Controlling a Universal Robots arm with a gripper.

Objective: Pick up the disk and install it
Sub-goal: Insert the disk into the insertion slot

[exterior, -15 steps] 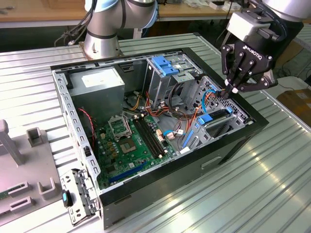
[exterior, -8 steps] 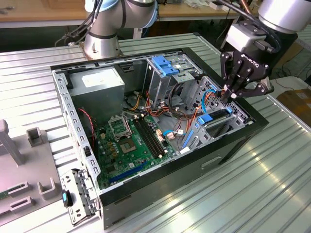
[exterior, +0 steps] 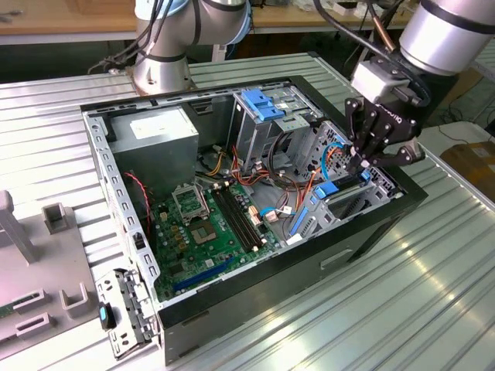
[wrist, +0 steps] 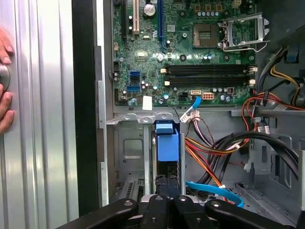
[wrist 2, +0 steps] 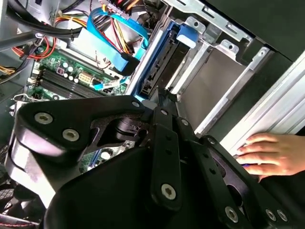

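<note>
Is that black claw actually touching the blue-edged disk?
Touching. In the second wrist view the shut gripper is right at the near end of the disk, with no gap showing between them.

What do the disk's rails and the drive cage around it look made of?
The disk has bright blue, matte, moulded-looking rails: likely plastic. The drive cage is dull grey with punched holes and folded edges: probably bare sheet metal, though which metal is unclear.
</note>
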